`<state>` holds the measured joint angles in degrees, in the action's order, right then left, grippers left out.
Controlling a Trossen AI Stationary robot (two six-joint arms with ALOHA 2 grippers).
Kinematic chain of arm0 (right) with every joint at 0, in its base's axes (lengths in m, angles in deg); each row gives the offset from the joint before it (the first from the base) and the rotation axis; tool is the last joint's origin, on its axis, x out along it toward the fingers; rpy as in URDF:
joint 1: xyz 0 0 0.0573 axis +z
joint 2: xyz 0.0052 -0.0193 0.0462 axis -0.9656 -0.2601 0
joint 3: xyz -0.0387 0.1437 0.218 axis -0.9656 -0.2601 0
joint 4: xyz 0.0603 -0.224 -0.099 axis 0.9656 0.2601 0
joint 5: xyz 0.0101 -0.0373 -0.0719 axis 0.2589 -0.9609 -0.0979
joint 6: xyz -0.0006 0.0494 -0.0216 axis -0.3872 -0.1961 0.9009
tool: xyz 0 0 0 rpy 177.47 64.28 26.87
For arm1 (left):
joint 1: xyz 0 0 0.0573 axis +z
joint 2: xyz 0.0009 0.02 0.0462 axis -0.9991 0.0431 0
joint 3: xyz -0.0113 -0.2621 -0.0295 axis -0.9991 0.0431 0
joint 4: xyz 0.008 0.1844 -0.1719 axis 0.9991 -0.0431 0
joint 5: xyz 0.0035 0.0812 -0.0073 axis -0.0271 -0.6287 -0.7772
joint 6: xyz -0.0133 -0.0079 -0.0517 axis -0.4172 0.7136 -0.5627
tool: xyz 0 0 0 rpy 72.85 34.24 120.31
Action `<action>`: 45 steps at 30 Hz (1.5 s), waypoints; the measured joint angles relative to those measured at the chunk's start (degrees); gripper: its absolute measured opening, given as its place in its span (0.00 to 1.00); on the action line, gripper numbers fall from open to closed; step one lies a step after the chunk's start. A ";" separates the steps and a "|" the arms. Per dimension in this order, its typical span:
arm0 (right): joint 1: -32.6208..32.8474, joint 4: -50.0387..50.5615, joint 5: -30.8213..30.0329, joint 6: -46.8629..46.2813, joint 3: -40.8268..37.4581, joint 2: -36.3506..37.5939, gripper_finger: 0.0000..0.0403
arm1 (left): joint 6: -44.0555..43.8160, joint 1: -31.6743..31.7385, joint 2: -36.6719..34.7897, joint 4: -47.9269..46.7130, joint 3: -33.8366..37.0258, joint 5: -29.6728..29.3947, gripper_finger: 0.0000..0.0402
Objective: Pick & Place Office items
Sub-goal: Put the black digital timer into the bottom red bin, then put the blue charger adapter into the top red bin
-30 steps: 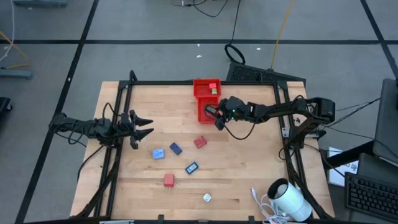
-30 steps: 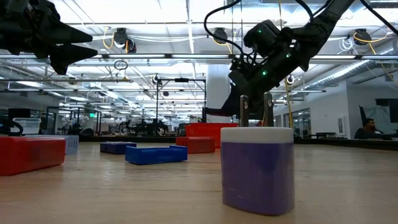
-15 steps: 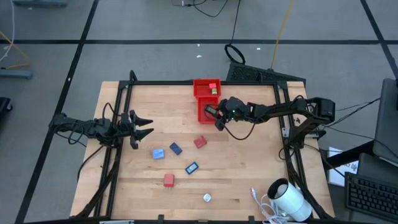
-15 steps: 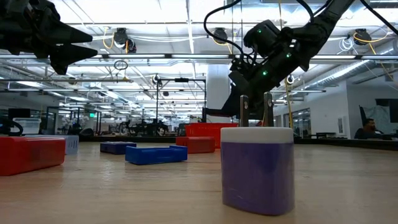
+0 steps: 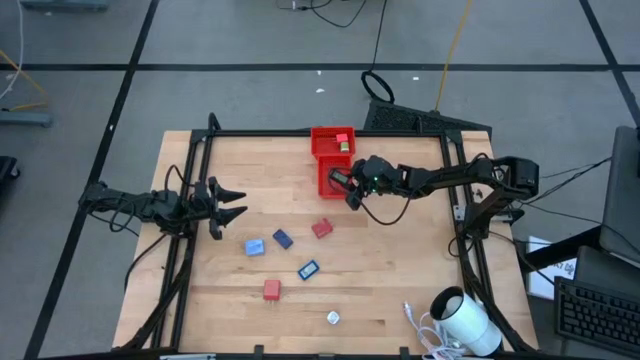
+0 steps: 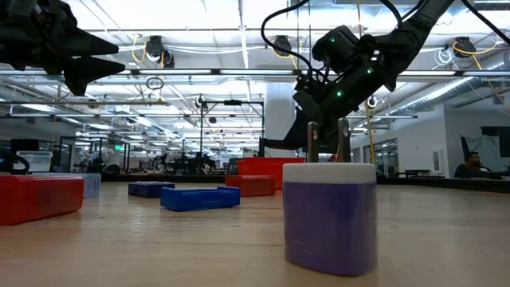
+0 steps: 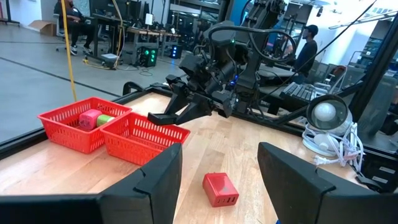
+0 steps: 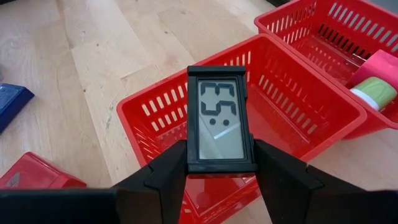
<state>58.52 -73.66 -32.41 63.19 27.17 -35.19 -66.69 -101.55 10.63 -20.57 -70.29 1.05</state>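
Note:
My right gripper (image 5: 344,184) hovers over the near compartment of the red tray (image 5: 322,168), shut on a small black clock with a grey display (image 8: 220,118). The far compartment holds a pink piece (image 8: 380,65) and a green-white piece (image 8: 374,91). On the wood lie a red piece (image 5: 321,228), a dark-blue one (image 5: 283,239), a light-blue one (image 5: 254,246), a blue-black one (image 5: 308,269), another red one (image 5: 271,290) and a whitish one (image 5: 333,318). My left gripper (image 5: 238,205) waits open above the table's left side, touching nothing. My right gripper pinches the black clock by its two long side edges near one end (image 8: 194,163), one finger (image 8: 163,175) on each side. The fingers slant down from the table's right. The clock is lifted clear above the near compartment, its display facing the wrist camera.
A big white cylinder with cable (image 5: 466,322) sits at the table's near right corner. A black frame rail (image 5: 320,133) runs along the far edge. In the low view a purple-and-white block (image 6: 329,215) stands close to the camera. People show in the room behind.

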 joint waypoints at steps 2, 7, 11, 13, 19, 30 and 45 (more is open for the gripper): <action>0.00 0.00 0.02 0.00 0.00 0.00 0.41 | 0.00 0.01 0.00 0.00 0.00 0.00 0.53; 0.00 0.00 0.02 -0.17 0.00 0.00 0.45 | 0.00 0.00 0.00 0.00 0.00 0.00 0.53; 0.00 0.04 0.02 -1.01 0.00 0.00 0.51 | 0.00 0.02 0.00 0.00 0.00 0.00 0.53; 0.00 0.19 0.02 -1.33 0.00 0.00 0.54 | 0.00 0.00 0.02 0.00 0.00 0.00 0.53; 0.00 0.21 0.01 -1.35 0.00 0.00 0.59 | 0.00 0.00 0.02 0.00 -0.02 -0.02 0.53; 0.00 0.20 3.77 -4.66 -0.07 1.69 0.56 | 0.00 0.00 0.00 0.00 0.00 0.00 0.53; 13.63 0.26 14.63 -6.28 -0.07 9.96 0.50 | 0.00 0.01 0.00 0.00 -0.01 -0.02 0.53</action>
<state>72.15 -73.40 -17.78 56.91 27.10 -25.23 -66.69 -101.54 10.63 -20.57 -70.30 1.03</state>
